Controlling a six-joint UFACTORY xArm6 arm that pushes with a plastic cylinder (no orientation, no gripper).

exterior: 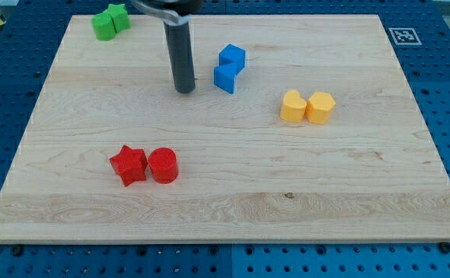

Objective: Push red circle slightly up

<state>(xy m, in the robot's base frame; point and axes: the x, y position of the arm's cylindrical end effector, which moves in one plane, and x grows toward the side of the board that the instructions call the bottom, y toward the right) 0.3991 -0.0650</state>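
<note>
The red circle lies on the wooden board at the lower left, touching a red star on its left. My tip rests on the board well above the red circle, toward the view's top and slightly right of it. The rod rises to the top edge of the view. A blue block stands just right of my tip, apart from it.
Two green blocks sit together at the board's top left corner. Two yellow blocks, one heart-shaped, touch each other at the middle right. A marker tag lies off the board's top right corner.
</note>
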